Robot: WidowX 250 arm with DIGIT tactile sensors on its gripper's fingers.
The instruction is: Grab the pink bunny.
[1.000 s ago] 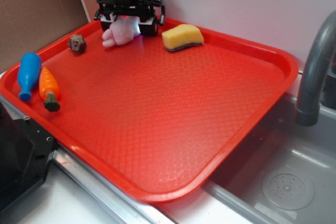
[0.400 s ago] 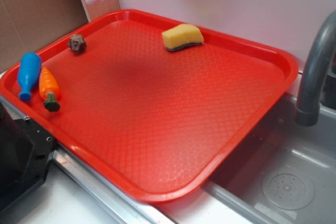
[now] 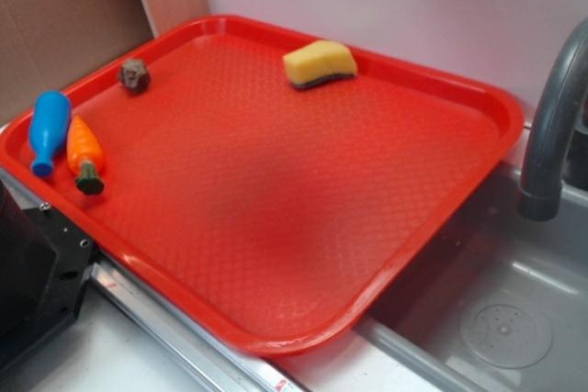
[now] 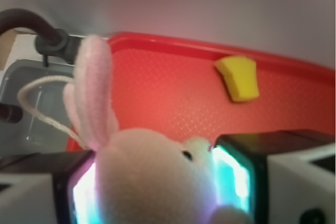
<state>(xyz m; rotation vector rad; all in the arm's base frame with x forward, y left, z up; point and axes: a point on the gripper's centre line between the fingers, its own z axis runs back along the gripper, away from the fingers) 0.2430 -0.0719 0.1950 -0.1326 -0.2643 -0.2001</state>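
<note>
The gripper [image 4: 157, 182] has gone up, and its jaws squeeze the pink bunny [image 4: 142, 177] from both sides. A second ago the bunny lay on the red tray [image 3: 478, 98]; now it hangs high above the tray's middle, so the grab looks done. The yellow sponge [image 3: 319, 63] sits at 12 o'clock, the toy carrot [image 3: 84, 153] at 9.

I see a red textured plastic tray [image 3: 303, 227] carrying a yellow sponge with a dark base [image 3: 319, 64] far centre, a small brown lump [image 3: 134, 75] far left, and a blue plastic bottle-shaped toy [image 3: 48, 130] beside an orange toy carrot [image 3: 84, 153] at left.
</note>
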